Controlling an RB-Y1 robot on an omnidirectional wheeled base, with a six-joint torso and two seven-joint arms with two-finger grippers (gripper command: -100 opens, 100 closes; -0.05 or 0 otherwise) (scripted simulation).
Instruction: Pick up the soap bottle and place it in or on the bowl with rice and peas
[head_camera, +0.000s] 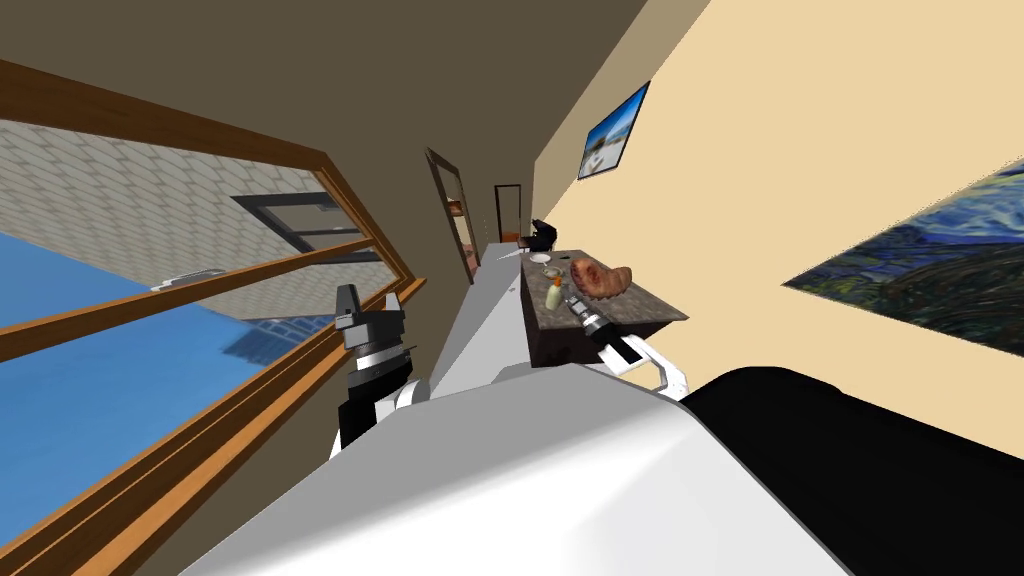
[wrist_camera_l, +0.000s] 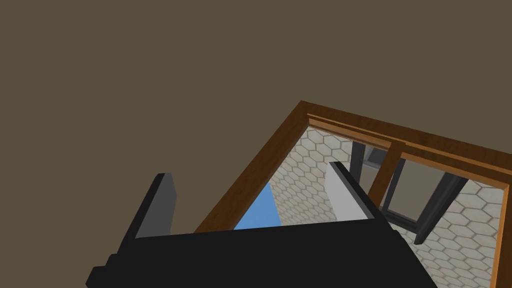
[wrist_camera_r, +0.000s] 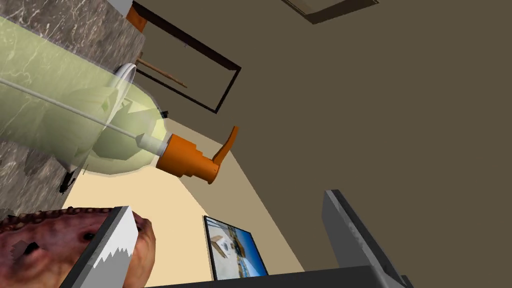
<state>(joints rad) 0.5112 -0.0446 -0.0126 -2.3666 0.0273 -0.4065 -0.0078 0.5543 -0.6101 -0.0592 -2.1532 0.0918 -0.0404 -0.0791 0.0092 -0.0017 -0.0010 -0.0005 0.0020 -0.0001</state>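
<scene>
On the dark marbled table (head_camera: 645, 300), the pale green soap bottle (wrist_camera_r: 75, 115) sits near a reddish-brown lump (wrist_camera_r: 50, 245). The right gripper (wrist_camera_r: 227, 202) hovers just short of it, fingers spread and grasping nothing. The left gripper (wrist_camera_l: 250, 170), fingers likewise parted, is raised beside the window (head_camera: 150, 330)

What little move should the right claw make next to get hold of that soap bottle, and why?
Probably shift the right claw sideways toward the soap bottle before closing. Its fingers stand open with nothing between them; the bottle's greenish body sits off to one side of the gap, past the finger that crosses a brown lump of food.
</scene>
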